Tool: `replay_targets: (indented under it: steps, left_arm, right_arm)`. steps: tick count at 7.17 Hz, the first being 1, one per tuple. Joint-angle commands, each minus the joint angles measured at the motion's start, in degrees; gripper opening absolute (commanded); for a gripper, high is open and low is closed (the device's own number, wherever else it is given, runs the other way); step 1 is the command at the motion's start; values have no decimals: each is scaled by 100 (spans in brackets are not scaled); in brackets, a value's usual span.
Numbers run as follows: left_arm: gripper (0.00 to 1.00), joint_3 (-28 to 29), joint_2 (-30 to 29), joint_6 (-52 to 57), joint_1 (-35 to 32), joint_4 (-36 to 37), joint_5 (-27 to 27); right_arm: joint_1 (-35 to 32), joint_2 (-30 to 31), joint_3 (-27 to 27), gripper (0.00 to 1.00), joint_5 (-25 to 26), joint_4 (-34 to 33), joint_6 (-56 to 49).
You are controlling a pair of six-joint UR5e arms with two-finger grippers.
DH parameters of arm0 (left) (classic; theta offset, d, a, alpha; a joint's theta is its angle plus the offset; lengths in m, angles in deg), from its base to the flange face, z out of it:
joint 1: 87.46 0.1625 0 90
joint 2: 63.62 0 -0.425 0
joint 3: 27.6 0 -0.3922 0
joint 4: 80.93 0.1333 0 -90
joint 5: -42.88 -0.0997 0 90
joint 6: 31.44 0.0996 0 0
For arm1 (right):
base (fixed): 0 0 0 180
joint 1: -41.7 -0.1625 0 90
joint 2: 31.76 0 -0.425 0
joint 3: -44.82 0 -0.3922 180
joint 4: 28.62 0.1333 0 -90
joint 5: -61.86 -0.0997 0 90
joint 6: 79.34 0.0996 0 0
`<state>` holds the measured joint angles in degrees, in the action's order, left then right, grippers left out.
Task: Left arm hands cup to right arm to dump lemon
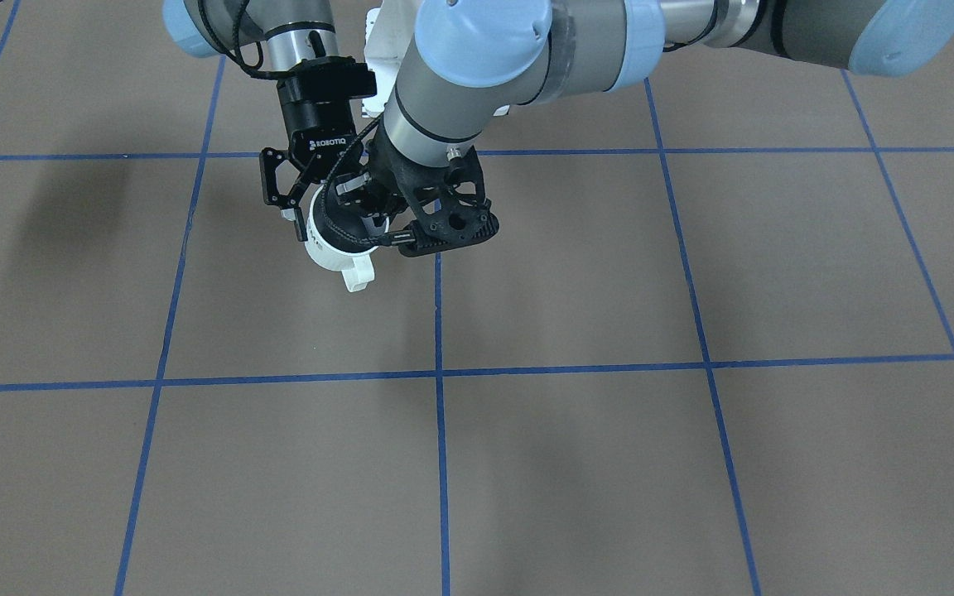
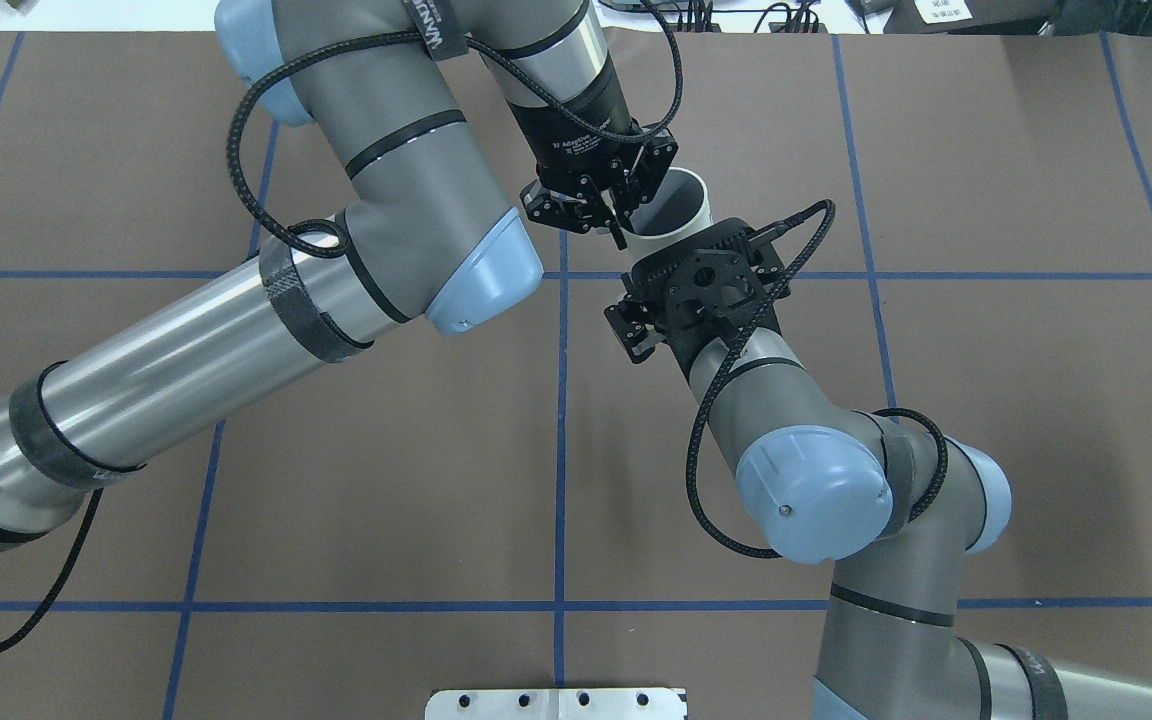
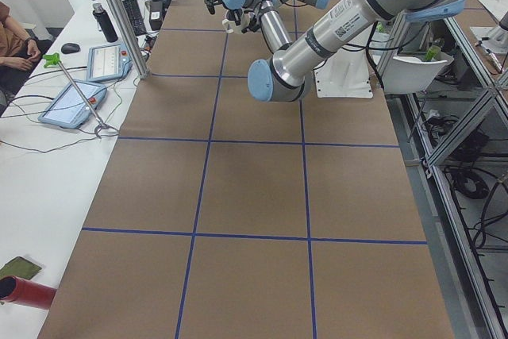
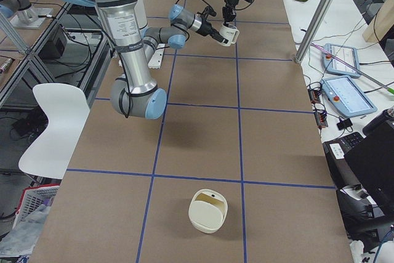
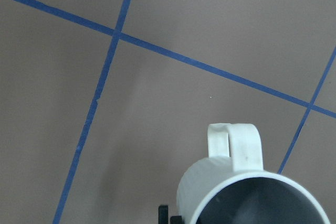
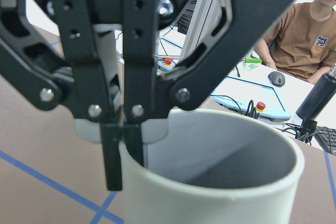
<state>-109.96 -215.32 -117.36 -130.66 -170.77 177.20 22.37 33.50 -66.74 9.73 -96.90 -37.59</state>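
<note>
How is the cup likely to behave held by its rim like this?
The cup looks rigid and smooth, so it may pivot where the left gripper's jaws pinch only its rim. Its handle sticks out sideways, probably adding twist.

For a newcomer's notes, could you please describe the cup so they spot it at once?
Find where the left arm and the right arm meet above the brown, blue-lined table. The cup hangs there, its rim pinched by the left gripper. It is the one white thing among black fingers, with a loop handle.
</note>
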Motion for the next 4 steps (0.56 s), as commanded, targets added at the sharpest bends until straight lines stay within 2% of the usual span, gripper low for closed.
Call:
replay_targets:
  steps: [1,4]
  left_arm:
    - [0,88,0,22,-153,1,6]
    - [0,106,-17,49,-504,27,24]
  right_arm:
    - [0,13,-6,100,10,0,0]
    - [0,66,11,100,18,-44,0]
